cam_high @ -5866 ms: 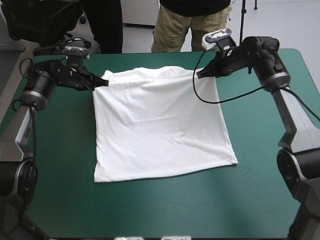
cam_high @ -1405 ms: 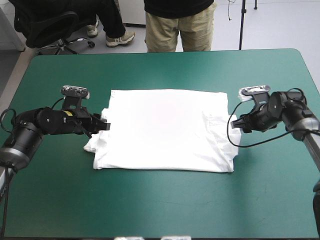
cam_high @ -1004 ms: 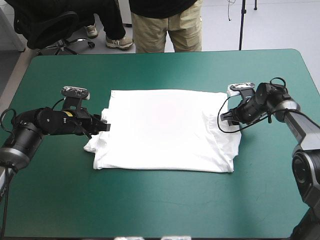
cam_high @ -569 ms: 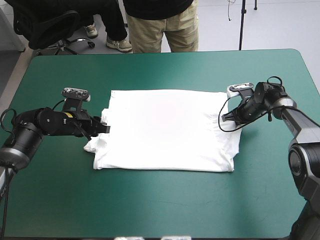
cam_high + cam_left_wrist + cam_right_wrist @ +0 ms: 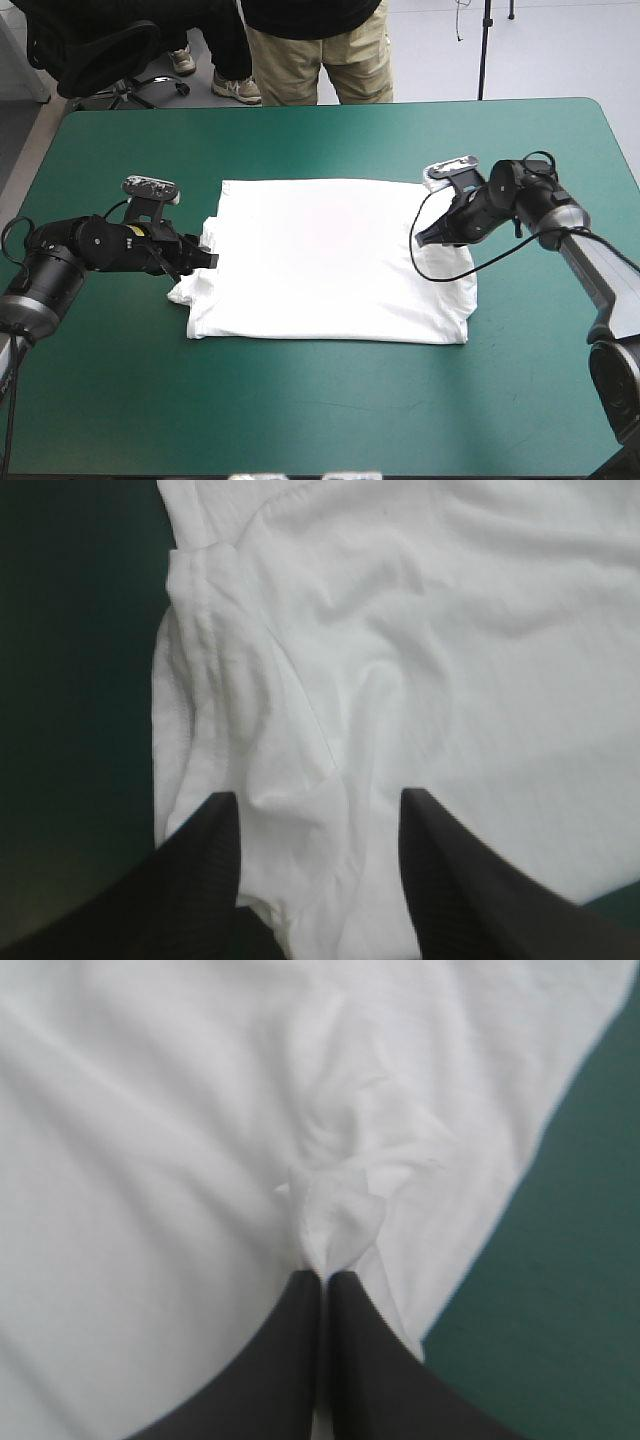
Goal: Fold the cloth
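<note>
The white T-shirt [image 5: 330, 255] lies folded in a wide rectangle at the middle of the teal-green table. My left gripper [image 5: 207, 258] rests at the shirt's left edge, over the rumpled sleeve [image 5: 250, 730]; its fingers [image 5: 215, 850] stand apart, so it is open, with cloth lying between them. My right gripper [image 5: 422, 237] is over the shirt's right part, shut on a pinched tuft of the T-shirt [image 5: 335, 1215] that bunches up just ahead of its tips [image 5: 325, 1278].
Bare teal-green cover [image 5: 330, 410] spreads in front of the shirt and at both sides. A person stands beyond the table's far edge, not over its top.
The right gripper has moved leftward from the shirt's right edge onto the shirt, drawing the right sleeve fabric inward with it. The left gripper has stayed at the left sleeve.
</note>
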